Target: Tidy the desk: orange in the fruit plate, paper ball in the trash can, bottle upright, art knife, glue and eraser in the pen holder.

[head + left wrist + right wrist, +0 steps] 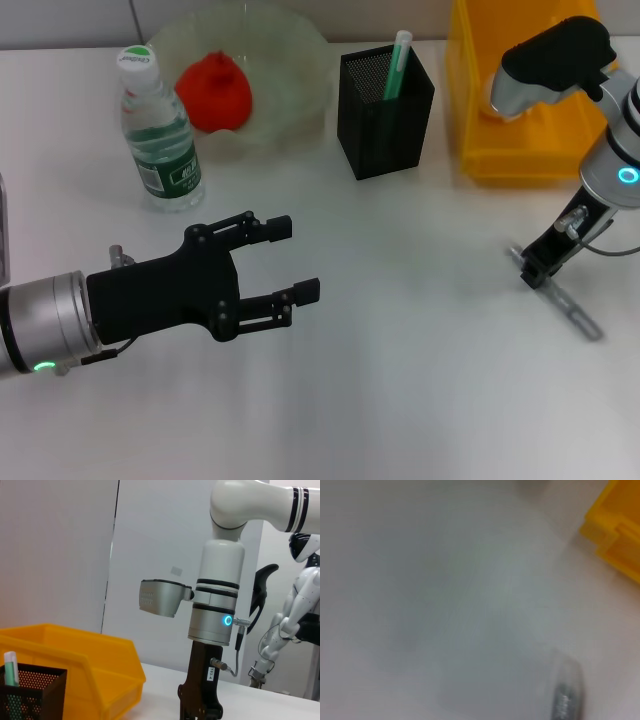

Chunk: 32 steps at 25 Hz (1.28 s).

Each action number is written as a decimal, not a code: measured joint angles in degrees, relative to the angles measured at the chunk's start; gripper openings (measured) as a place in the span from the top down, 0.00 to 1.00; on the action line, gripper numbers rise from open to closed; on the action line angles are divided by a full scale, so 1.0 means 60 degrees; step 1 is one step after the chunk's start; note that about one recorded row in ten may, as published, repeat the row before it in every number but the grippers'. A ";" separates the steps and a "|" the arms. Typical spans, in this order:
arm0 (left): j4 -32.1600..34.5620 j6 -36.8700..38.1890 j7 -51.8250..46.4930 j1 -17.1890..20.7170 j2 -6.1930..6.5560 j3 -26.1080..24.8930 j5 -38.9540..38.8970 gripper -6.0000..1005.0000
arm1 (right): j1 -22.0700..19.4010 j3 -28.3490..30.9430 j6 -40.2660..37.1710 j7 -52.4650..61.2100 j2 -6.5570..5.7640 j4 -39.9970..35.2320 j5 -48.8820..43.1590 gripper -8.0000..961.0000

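Art knife [570, 305], a slim grey metal strip, lies flat on the white desk [420, 380] at the robot's right, in front of the trash can [520, 100]. From the head view the right gripper [535, 272] stands nearly upright over the knife's far end, its black tip down at the strip; whether the fingers have closed on the knife cannot be told. The yellow trash can sits at the back right, partly covered by the right arm's grey wrist housing. Left of it stands the pen holder [385, 115], black mesh, with a green-and-white stick [397, 65] poking out of it. Farther left is the fruit plate [290, 60] with the orange [215, 92] resting inside, and just beside the plate the bottle [158, 130] stands upright. The left gripper [285, 260] hovers low at the front left, fingers spread wide apart and holding nothing, well apart from the knife, with bare desk between them.

The left wrist view looks across the desk at the right arm side-on: its white forearm, the lit ring and the black gripper base [202, 700] pointing straight down, the tip cut off below the edge. The trash can [85, 655] and a corner of the pen holder [35, 690] with the green stick [11, 667] show at the side; the knife does not appear.

The right wrist view shows only blurred desk, a corner of the trash can [617, 530] and the knife's grey end [565, 700], a close look the other two lack.
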 joint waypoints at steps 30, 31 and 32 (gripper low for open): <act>0.0000 0.0012 0.0047 0.0023 0.0001 0.0000 -0.0235 0.22 | -0.2307 0.2641 0.3215 -0.8539 -0.0091 -0.1674 1.0572 0.85; 0.0000 0.0012 0.0047 0.0023 0.0001 0.0000 -0.0235 0.22 | -0.2003 0.2716 0.3607 -0.9013 -0.0104 -0.0925 1.0654 0.85; 0.0000 0.0011 0.0107 0.0052 0.0001 0.0000 -0.0323 0.22 | -0.2003 0.2716 0.3607 -0.9013 -0.0104 -0.0925 1.0654 0.85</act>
